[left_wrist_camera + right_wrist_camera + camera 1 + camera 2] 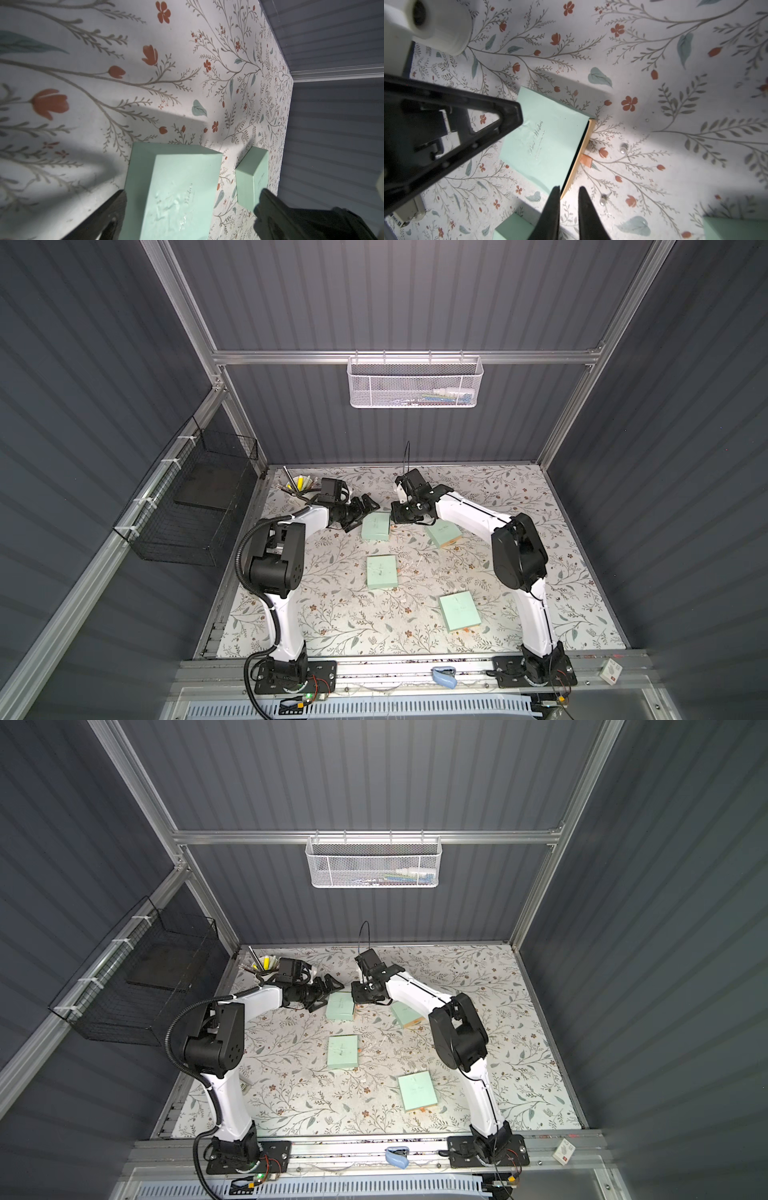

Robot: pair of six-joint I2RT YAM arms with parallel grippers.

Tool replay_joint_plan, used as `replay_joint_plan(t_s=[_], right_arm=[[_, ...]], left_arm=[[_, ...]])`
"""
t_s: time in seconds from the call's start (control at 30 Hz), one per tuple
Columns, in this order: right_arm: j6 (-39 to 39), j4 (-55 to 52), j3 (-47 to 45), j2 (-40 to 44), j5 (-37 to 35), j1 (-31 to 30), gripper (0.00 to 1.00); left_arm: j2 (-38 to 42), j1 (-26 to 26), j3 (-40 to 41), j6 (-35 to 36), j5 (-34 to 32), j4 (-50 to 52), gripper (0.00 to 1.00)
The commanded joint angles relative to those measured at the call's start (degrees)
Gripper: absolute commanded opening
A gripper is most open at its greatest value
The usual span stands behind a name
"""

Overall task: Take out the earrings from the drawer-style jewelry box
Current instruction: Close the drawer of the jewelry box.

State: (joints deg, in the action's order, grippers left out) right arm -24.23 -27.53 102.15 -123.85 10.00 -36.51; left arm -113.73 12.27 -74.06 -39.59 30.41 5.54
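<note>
— How do the left fingers (110, 216) stand?
— Spread wide, a mint-green cardboard drawer box (176, 182) between them, not clamped; its embossed script is too blurred to read in the left wrist view.
— The right fingers (550, 214)?
— A narrow gap, empty. Beyond them the same mint box (550, 124) reads "Best Wishes", its tan drawer (580, 148) barely out.
— And the tiny whitish stud earrings (623, 148)?
— On the floral tabletop (675, 99), just beside that drawer. They look light, hard, slippery, apt to roll; a fingertip pinch across the bead seems best.

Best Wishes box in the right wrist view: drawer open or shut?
Barely open: the tan drawer edge sticks out past the mint sleeve beside its orange pull tab, showing only a dark slit.
</note>
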Motion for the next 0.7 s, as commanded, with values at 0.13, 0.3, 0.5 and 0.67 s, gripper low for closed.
replay_joint_plan(t_s=[0.13,0.3,0.5,0.67], right_arm=[[-1.0,0.8,-2.3,-1.6,-0.8,0.5,0.09],[-1.5,0.1,0.2,-4.6,-0.2,0.5,0.05],[-1.9,-0.1,2.7,-7.5,0.9,0.6,0.01],[-2.2,-0.2,4.9,-9.5,2.0,0.5,0.01]], left_arm=[[1.2,-0.1,0.6,0.6,1.0,0.0,1.00],[0.5,-0.1,0.3,0.2,1.9,-0.4,1.00],[0.0,-0.1,0.3,0.1,2.5,-0.9,1.00],[-0.3,-0.1,0.3,0.0,2.7,-1.1,1.00]])
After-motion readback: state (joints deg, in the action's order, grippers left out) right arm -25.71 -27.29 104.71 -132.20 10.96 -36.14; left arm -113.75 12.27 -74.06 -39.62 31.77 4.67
